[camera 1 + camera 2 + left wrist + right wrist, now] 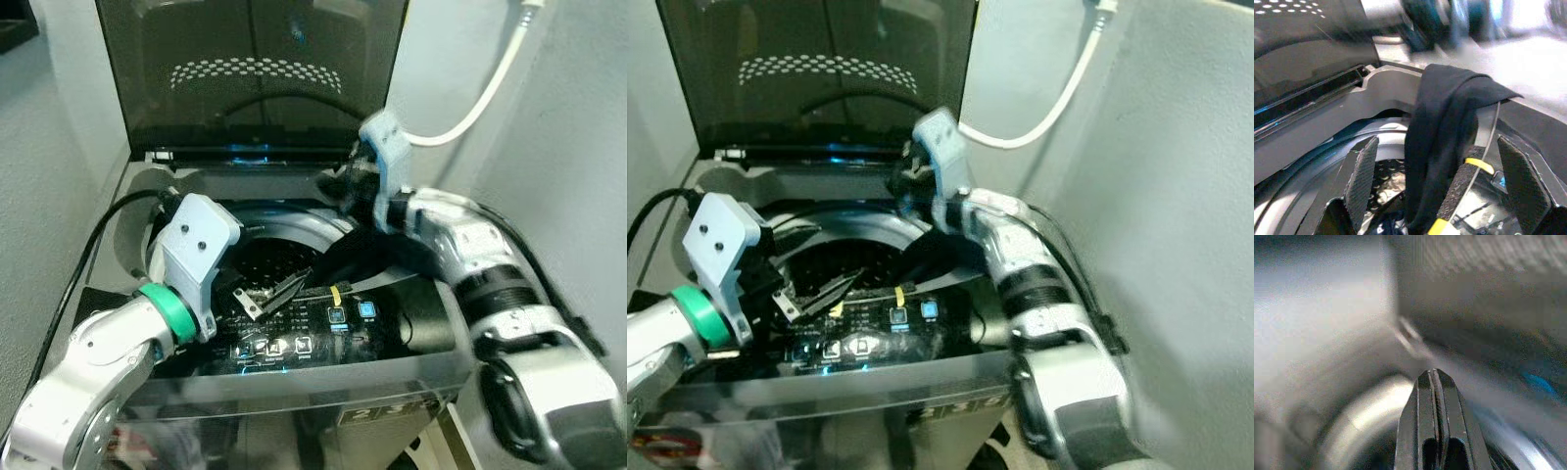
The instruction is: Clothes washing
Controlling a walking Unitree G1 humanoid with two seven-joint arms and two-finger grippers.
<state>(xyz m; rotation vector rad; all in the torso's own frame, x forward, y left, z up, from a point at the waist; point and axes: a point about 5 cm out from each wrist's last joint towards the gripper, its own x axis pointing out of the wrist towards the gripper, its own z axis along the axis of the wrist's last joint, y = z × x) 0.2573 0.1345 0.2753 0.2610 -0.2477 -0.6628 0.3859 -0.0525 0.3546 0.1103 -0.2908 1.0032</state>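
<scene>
We stand over an open top-load washer point(431, 367), its dark lid point(255, 69) raised upright behind the drum point(269, 259). A black garment point(1442, 147) hangs over the tub rim on our right side, trailing down into the drum. Our left gripper point(1447, 183) hovers above the drum with its fingers spread wide, holding nothing, the garment just ahead of it. Our right gripper point(1434, 382) sits near the washer's back rim, fingers pressed together with nothing between them. A white cable point(485, 93) runs along the wall.
</scene>
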